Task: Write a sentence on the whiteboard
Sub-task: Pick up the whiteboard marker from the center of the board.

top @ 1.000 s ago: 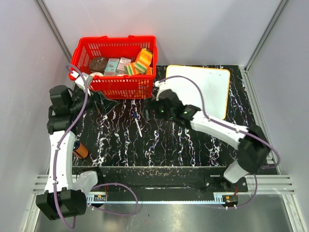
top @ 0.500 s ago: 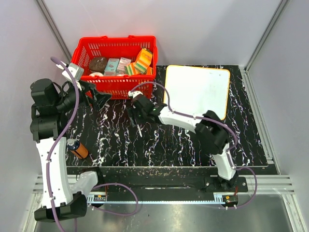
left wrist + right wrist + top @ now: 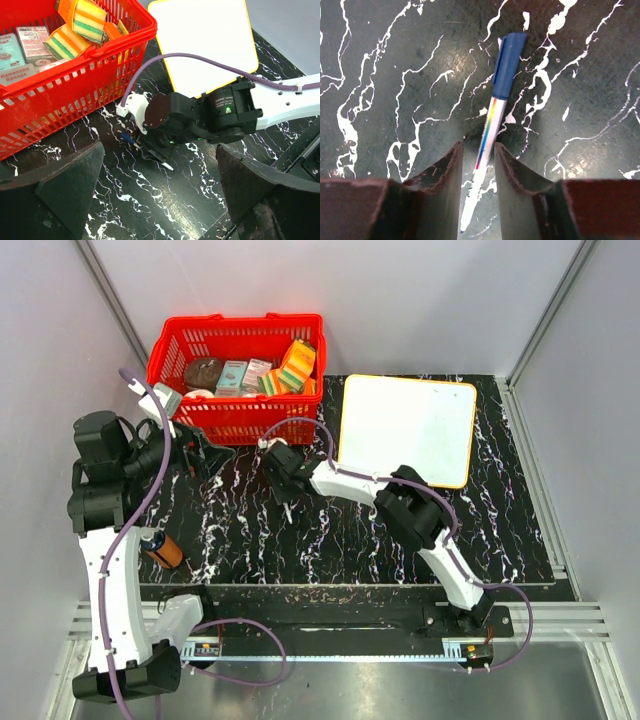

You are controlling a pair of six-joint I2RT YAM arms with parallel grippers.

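Observation:
The whiteboard (image 3: pixel 405 430) (image 3: pixel 200 35), white with a yellow-orange rim, lies flat at the back right; its face is blank and no sentence shows on it. A marker (image 3: pixel 487 130) (image 3: pixel 167 166) with a blue cap, white barrel and rainbow stripe lies on the black marbled table in front of the basket. My right gripper (image 3: pixel 283 483) (image 3: pixel 478 147) is down over the marker, one finger on each side of the barrel, open only narrowly with a slim gap. My left gripper (image 3: pixel 205 455) (image 3: pixel 159 155) hovers wide open to the left, holding nothing.
A red basket (image 3: pixel 240 380) (image 3: pixel 75 75) with striped sponges and small boxes stands at the back left, close behind the marker. An orange bottle (image 3: pixel 165 550) lies on the table next to the left arm. Grey walls enclose the table.
My right arm swung left from beside the whiteboard to over the marker, and its jaws narrowed from wide open to a slim gap round the barrel. The left arm shifted slightly.

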